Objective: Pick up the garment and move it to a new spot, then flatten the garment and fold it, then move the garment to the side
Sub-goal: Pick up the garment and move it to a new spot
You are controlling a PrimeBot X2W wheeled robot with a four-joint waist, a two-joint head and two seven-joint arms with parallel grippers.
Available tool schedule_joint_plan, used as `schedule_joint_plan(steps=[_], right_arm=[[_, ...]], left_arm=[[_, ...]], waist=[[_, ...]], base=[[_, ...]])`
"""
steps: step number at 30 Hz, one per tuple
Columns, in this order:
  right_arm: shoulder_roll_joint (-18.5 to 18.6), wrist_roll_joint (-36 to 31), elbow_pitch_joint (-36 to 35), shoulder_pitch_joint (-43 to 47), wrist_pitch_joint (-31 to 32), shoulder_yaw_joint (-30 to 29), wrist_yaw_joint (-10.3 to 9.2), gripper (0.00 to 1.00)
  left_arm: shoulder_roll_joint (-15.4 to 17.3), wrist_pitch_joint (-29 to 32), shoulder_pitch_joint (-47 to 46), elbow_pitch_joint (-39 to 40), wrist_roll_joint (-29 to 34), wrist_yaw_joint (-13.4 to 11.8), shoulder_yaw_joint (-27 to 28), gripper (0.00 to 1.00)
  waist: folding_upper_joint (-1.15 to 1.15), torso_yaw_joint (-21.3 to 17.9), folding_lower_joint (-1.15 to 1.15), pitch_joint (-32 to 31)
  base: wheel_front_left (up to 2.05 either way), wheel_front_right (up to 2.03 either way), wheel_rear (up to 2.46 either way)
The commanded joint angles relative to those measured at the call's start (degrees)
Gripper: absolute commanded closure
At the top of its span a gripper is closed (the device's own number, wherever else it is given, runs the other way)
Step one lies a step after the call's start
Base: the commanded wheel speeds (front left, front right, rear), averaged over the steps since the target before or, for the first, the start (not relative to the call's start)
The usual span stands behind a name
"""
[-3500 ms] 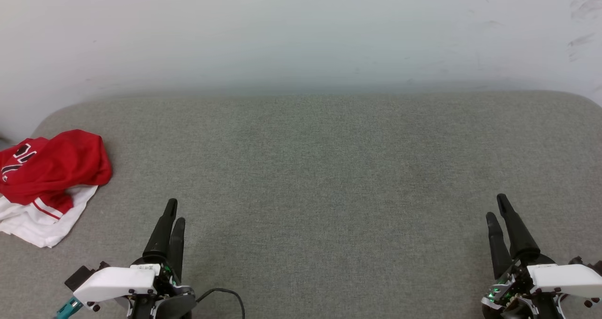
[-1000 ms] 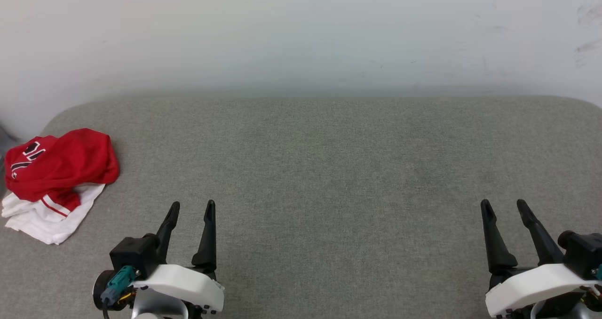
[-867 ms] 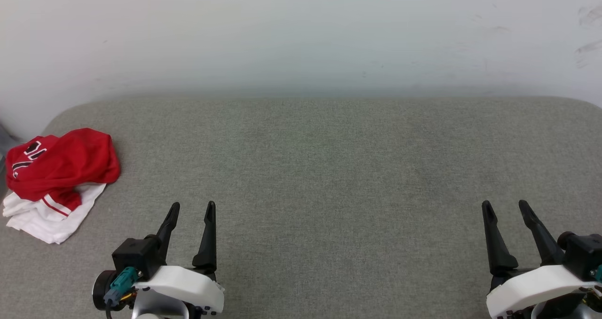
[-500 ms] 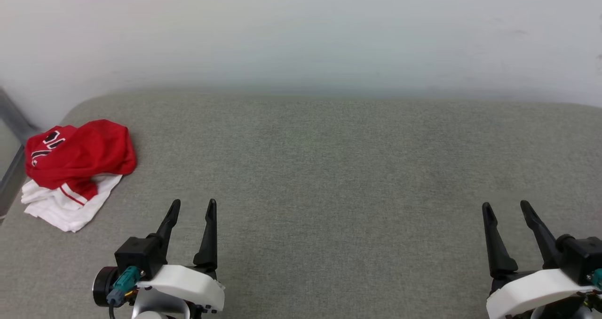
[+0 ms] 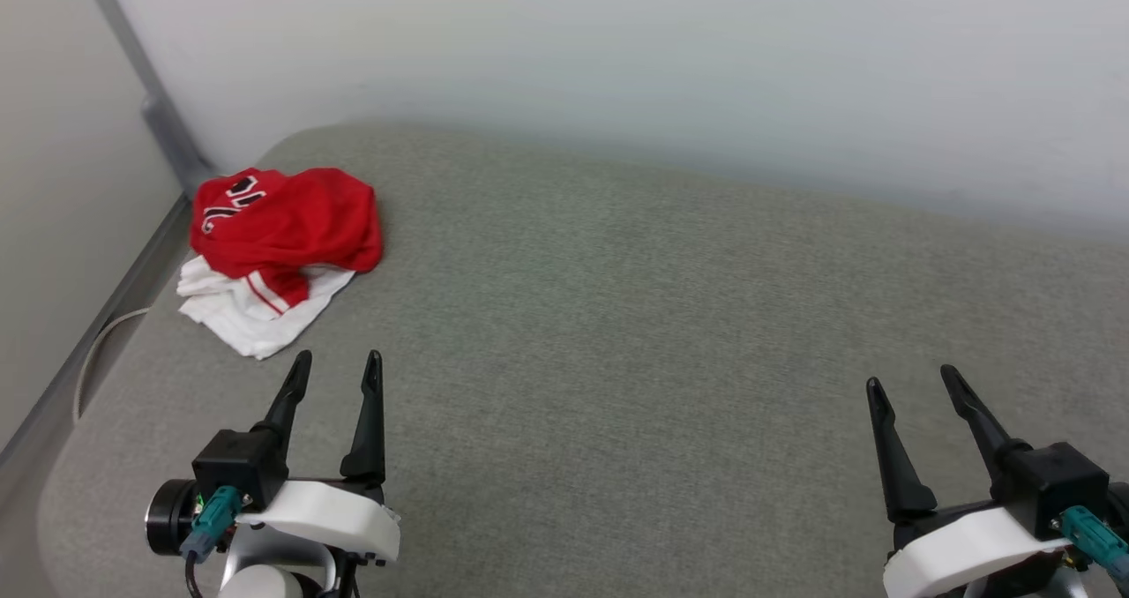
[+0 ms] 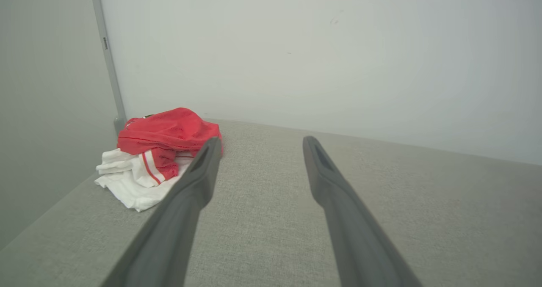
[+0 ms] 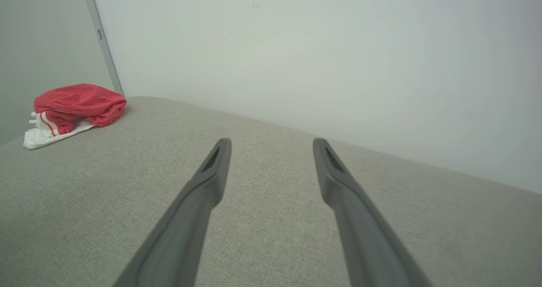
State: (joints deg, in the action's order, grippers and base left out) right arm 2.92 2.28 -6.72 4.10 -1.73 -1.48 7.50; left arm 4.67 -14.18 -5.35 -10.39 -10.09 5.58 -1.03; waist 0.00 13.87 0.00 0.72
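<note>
Holding our left tool (image 5: 339, 357) and right tool (image 5: 910, 377) spread and empty, we see the garment (image 5: 278, 227) bunched on the surface (image 5: 617, 316).

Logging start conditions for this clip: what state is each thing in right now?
shirt: crumpled in a heap near the far left corner of the cushion, lettering partly showing, untouched.
left hand: open, empty, short of the shirt.
right hand: open, empty, over bare cushion.
</note>
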Motion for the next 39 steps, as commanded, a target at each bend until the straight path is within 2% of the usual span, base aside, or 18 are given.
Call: schedule_joint_plan(steps=[1,8,18,28,34,39], right_arm=[[-0.1,-1.3,-0.4,-0.7,-0.4,0.3,-0.02,0.0],[-0.1,-3.7,0.3,-2.4,-1.3,2.3,-0.03,0.0],[-0.1,-2.7,2.2,-4.4,-2.2,3.4,-0.03,0.0],[0.0,-2.8,4.5,-7.3,-2.8,5.0,-0.03,0.0],[0.0,-2.9,3.9,-7.5,-2.6,4.0,-0.03,0.0],[0.0,-3.8,2.3,-9.1,-1.2,4.0,-0.03,0.0]], left_arm=[[-0.2,-0.5,-1.0,0.3,1.0,0.4,0.5,0.0],[-0.6,-1.1,-1.4,0.0,2.5,0.9,2.9,0.0],[-1.2,-1.0,-1.8,-1.1,1.0,1.6,4.3,0.0],[-1.5,-1.0,-0.8,-1.1,0.3,1.8,6.2,0.0],[-1.3,-1.0,-4.0,-4.2,-2.4,1.9,4.9,0.0],[1.6,-1.0,-10.1,-8.1,-7.2,1.9,2.5,0.0]], waist=[[0.0,3.6,0.0,0.7],[0.0,10.1,0.0,1.5],[0.0,16.5,0.0,2.5],[0.0,17.1,0.0,3.5],[0.0,17.0,0.0,4.8],[0.0,14.6,0.0,8.9]], base=[[0.0,0.0,0.0],[0.0,0.0,0.0],[0.0,0.0,0.0],[0.0,0.0,0.0],[0.0,0.0,0.0],[0.0,0.0,0.0]])
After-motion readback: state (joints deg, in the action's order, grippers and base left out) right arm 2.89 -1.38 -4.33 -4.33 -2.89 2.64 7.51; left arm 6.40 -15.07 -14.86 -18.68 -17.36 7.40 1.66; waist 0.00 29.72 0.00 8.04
